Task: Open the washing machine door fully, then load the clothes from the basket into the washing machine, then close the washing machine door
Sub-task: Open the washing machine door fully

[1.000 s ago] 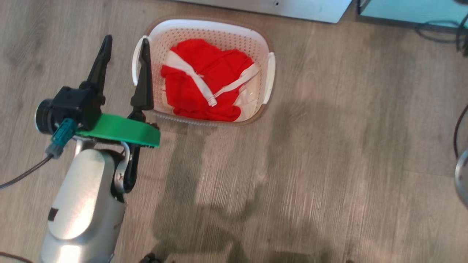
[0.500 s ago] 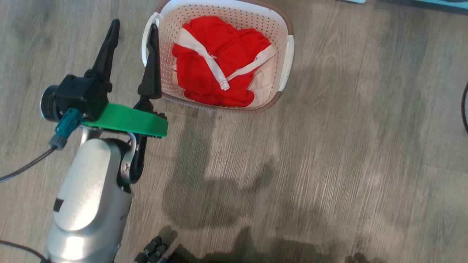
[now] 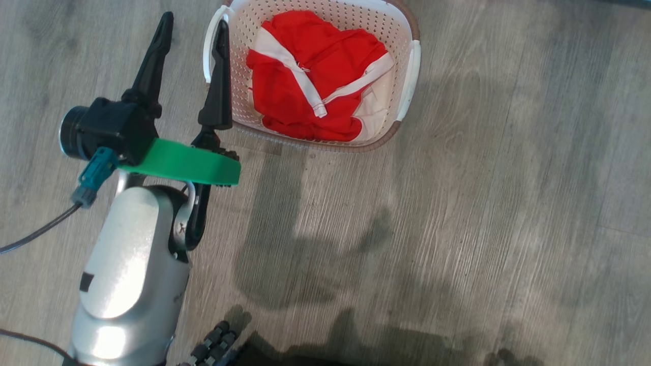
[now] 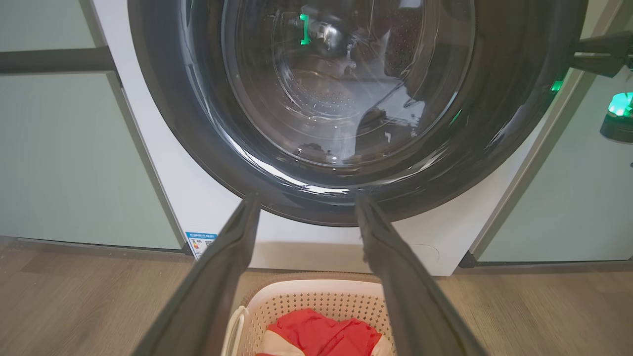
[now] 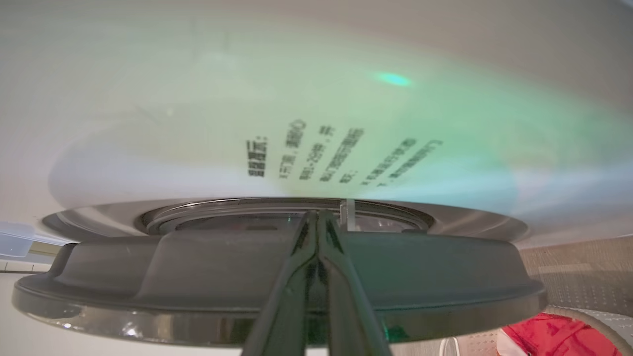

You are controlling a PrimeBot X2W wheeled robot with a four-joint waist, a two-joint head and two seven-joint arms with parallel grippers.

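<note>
The basket point(image 3: 403, 125) stands on the floor at the top of the head view, holding the red clothes point(image 3: 315, 76) with white bands. My left gripper point(image 3: 193, 35) is open above the floor, its right finger over the basket's left handle. Its wrist view looks between the fingers at the washing machine door point(image 4: 198, 123), black-rimmed with domed glass, on the white washing machine point(image 4: 198, 202), with the basket point(image 4: 306, 296) and clothes point(image 4: 321, 336) below. My right gripper point(image 5: 316, 215) is shut, with its tips at the door's edge point(image 5: 148, 291), seen side-on. It also reaches the door's right rim point(image 4: 576, 52).
Pale mint-green cabinets point(image 4: 64, 158) flank the washer on both sides. A grey cable point(image 3: 30, 239) trails from my left arm at the left edge. Dark parts of my own base point(image 3: 213, 345) show at the bottom. Grey wood floor spreads to the right of the basket.
The head camera has tilted, so the basket sits higher and further right in the picture and the washer's base has left it. Both grippers keep their states.
</note>
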